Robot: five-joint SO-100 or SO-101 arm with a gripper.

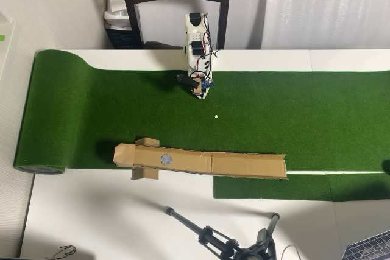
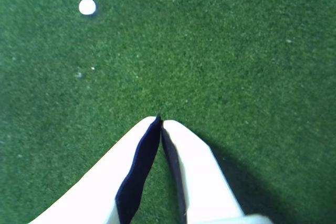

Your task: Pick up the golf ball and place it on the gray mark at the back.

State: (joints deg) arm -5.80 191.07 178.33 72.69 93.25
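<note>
Overhead view first: the arm is seen at the far edge of the green turf [image 1: 304, 114], with the end effector [image 1: 200, 92] brought low over the grass. The golf ball can be made out on the turf. Only a tiny white dot [image 1: 216, 115] is seen just beyond the end effector, and it is the ball. A gray round mark [image 1: 166, 158] is spotted on the cardboard channel [image 1: 201, 162], well apart from the arm. It is taken to be the target.

Now the wrist view: the end effector [image 2: 160, 121] is shown with its two tips pressed together and nothing held between them. Bare turf [image 2: 252, 51] lies below. The white ball [image 2: 87, 6] sits off to the upper left, round and small.

The risks are judged as follows. The ball lies beyond the tips, and a grasp straight down would be wasted on the grass. With the tips pressed together, any descent would jab the turf rather than straddle anything. And once the ball is held, the cardboard wall could be clipped on a blind reach toward the mark.
</note>
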